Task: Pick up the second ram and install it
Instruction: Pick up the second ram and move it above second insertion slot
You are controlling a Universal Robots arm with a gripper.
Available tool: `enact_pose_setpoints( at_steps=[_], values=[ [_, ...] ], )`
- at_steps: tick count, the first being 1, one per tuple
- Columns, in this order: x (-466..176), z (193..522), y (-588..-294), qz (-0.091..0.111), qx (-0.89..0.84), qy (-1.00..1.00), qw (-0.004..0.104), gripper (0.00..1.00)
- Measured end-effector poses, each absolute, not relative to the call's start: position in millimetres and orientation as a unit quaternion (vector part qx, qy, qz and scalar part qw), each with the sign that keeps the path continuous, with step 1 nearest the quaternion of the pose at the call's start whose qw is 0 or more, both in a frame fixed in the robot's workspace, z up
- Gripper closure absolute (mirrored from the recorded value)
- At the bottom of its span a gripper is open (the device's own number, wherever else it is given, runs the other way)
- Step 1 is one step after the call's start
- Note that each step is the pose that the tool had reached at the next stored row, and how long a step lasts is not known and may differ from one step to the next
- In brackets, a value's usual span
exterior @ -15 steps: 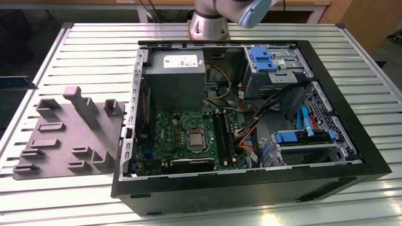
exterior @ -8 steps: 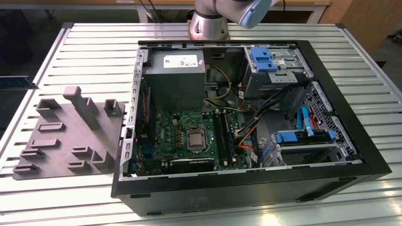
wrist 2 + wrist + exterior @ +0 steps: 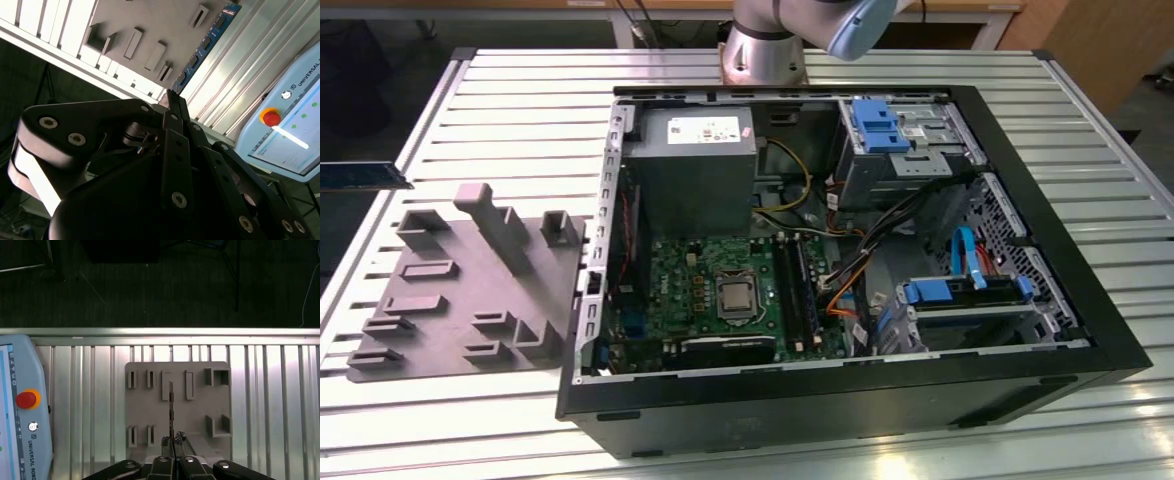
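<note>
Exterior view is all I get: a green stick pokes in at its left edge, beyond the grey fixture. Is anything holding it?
Observer: Yes. In the second wrist view the end effector is shut on one end of the second ram.
Operator: What's behind it?
Observer: In the first wrist view the stick shows edge-on against the grey fixture.
Operator: Anything else nearby?
Observer: A teach pendant with a red button, off to one side of the fixture.

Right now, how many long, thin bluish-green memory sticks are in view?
1. The long, thin bluish-green memory stick is clamped in the black gripper, at the exterior view's left edge. Others could be hidden inside the open black computer case.
</note>
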State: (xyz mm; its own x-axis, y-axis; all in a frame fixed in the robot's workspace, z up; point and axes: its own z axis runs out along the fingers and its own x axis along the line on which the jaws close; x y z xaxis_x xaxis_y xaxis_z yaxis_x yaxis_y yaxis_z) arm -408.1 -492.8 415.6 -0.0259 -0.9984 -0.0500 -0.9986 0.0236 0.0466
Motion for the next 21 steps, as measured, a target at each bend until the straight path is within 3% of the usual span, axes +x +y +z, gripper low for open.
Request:
enact_pose_setpoints(
  at_steps=[21],
  values=[
    [-381.8,415.7,-492.8,0.034,-0.698,0.715,0.002,0.89]
  ],
)
